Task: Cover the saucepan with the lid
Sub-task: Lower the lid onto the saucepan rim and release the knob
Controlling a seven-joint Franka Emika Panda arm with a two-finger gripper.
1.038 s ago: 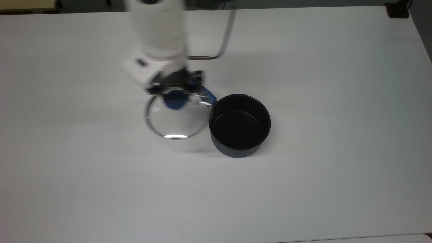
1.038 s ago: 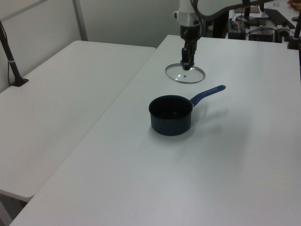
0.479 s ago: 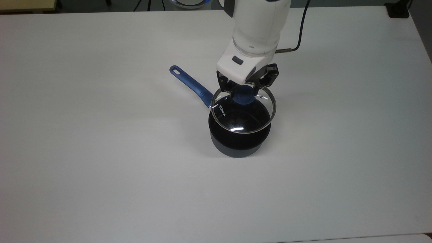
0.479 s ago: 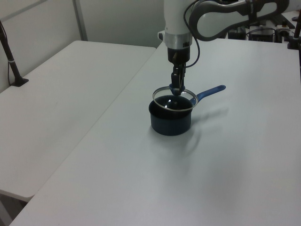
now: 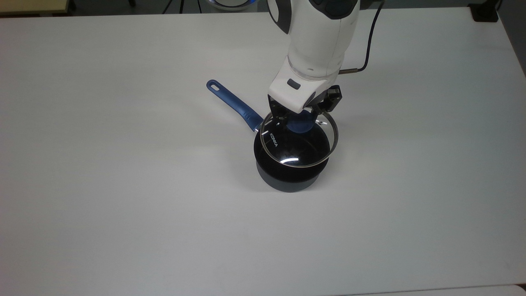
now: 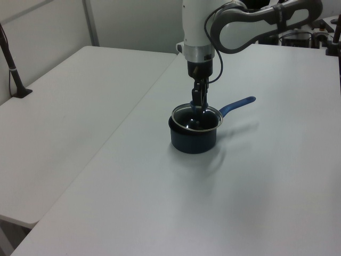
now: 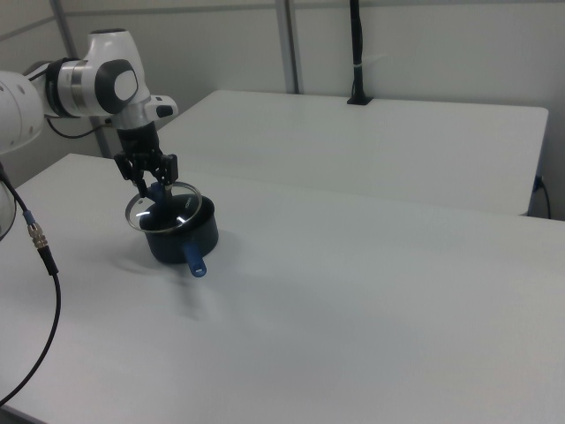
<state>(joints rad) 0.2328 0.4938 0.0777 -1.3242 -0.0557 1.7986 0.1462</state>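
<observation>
Glass lid (image 5: 299, 144) under claw (image 5: 302, 117)

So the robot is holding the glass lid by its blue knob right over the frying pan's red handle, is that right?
Nearly. The gripper does hold the lid by its blue knob, but the top view shows the lid over the saucepan bowl itself, not over the handle, which is blue and sticks out toward the top view's upper left.

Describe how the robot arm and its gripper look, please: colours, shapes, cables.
The arm is glossy white and rounded, with dark grey joint sections. Its white wrist block carries a small dark button. The gripper has two black fingers. A black cable with a metal plug runs beside the arm.
</observation>
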